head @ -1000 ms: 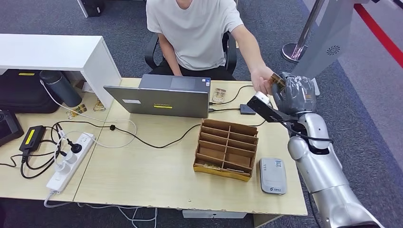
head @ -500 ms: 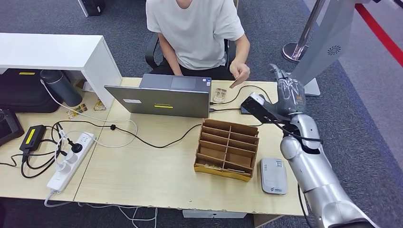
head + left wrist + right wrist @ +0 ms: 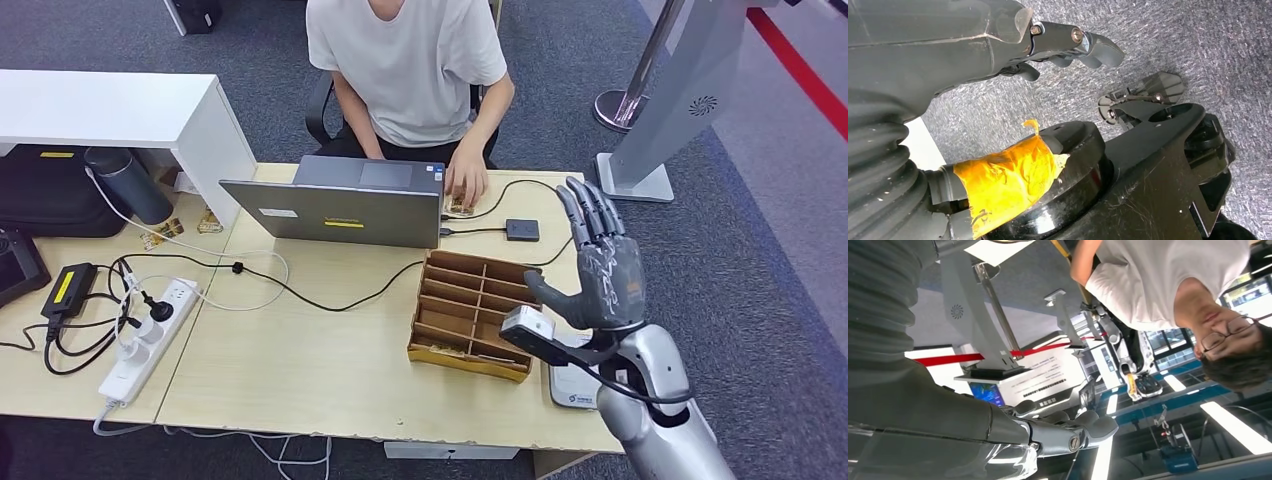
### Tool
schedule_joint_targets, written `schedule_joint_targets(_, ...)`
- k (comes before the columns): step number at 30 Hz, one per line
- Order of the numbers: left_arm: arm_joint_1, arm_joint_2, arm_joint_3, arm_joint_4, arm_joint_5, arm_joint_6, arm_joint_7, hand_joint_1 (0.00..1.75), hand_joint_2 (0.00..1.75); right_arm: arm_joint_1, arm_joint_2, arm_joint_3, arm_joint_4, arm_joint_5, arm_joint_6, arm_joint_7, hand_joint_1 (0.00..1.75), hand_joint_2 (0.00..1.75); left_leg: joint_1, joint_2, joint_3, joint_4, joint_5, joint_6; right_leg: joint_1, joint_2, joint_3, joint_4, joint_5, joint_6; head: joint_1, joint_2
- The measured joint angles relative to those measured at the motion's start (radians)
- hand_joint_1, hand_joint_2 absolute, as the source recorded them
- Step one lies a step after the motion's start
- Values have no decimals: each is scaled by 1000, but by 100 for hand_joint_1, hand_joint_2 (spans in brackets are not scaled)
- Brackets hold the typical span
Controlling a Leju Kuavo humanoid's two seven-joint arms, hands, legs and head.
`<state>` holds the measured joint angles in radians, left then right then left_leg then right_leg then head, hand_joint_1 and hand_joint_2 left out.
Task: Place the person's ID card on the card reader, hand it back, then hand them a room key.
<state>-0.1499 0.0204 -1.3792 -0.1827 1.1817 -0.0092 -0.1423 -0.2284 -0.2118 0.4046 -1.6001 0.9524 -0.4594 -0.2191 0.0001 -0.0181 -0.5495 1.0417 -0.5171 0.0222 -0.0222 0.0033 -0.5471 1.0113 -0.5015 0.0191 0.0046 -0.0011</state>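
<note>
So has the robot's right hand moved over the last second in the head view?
Yes. The right hand has pulled back from the table's far edge toward the robot, and is now beside the cardboard organizer, open and empty, above the card reader.

The light wooden tabletop (image 3: pixel 330 350) carries a grey laptop (image 3: pixel 335 205) at its far edge, a cardboard divider box (image 3: pixel 478 315) toward the right edge, and a white card reader (image 3: pixel 572 385) at the near right corner. A white power strip (image 3: pixel 150 335) lies at the left edge.
</note>
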Motion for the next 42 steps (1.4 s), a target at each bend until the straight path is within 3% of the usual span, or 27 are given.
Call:
schedule_joint_targets(5, 6, 1, 12, 0, 16, -4, -1, 0, 175, 101, -48, 3, -99, 1, 8, -3, 0, 175, 0, 0, 0, 0, 0, 0, 0, 0, 0, 0, 0, 0, 0, 0)
schedule_joint_targets(9, 8, 16, 16, 0, 17, -62, -2, 0, 175, 174, -78, 4, -156, 7, 38, -7, 0, 175, 0, 0, 0, 0, 0, 0, 0, 0, 0, 0, 0, 0, 0, 0)
schedule_joint_targets(19, 8, 48, 29, 6, 27, -105, -13, 0, 175, 286, -111, 32, -197, 23, 100, -6, 0, 175, 0, 1, 0, 0, 0, 0, 0, 0, 0, 0, 0, 0, 0, 0)
schedule_joint_targets(27, 5, 50, 30, 6, 25, -95, -5, 0, 175, 303, -106, 113, -161, 66, 120, 12, 0, 175, 0, 1, 0, 0, 0, 0, 0, 0, 0, 0, 0, 0, 0, 0)
schedule_joint_targets(42, 0, 51, 30, 6, 23, -93, 19, 0, 175, 270, -23, 215, -5, 166, 32, 111, 0, 175, 1, 1, 0, 0, 0, 0, 0, 1, 0, 0, 0, 0, 0, 0)
